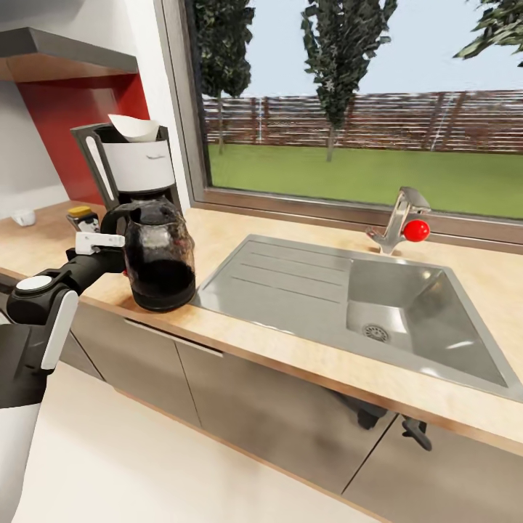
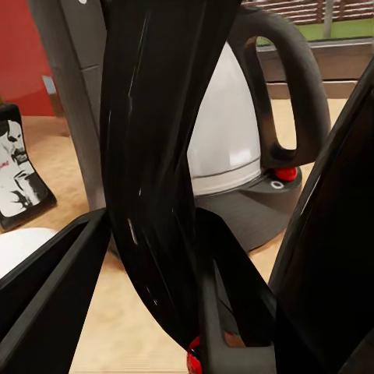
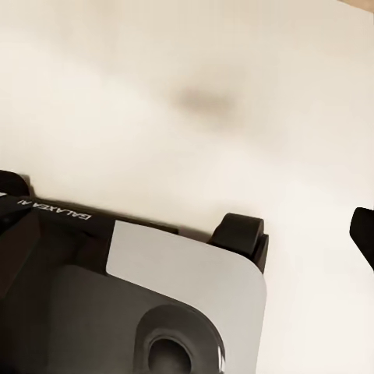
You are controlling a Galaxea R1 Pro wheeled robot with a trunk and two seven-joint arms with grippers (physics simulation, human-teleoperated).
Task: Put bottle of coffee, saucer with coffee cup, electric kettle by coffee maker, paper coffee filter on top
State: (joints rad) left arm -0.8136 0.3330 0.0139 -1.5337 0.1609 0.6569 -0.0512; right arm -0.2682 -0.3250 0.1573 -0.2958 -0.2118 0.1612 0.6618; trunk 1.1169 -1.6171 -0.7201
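Note:
The electric kettle (image 1: pixel 160 256) stands upright on the kitchen countertop (image 1: pixel 305 363), just in front of the coffee maker (image 1: pixel 136 168). A paper coffee filter (image 1: pixel 135 128) rests on top of the coffee maker. My left gripper (image 1: pixel 109 245) is shut on the kettle's black handle (image 2: pixel 156 156), which runs between its fingers (image 2: pixel 47 288). The bottle of coffee (image 1: pixel 82 218) stands left of the coffee maker, the coffee cup (image 1: pixel 24 216) further left. In the left wrist view an edge of the saucer (image 2: pixel 14 251) lies by the bottle (image 2: pixel 19 167). My right gripper (image 1: pixel 392 423) hangs open below the counter edge.
A steel sink (image 1: pixel 349 305) with a drainboard is set into the counter right of the kettle, with a faucet (image 1: pixel 401 218) and red knob behind it under the window. Grey cabinet fronts (image 1: pixel 276 414) run below. A grey slab (image 1: pixel 65 47) hangs high on the left wall.

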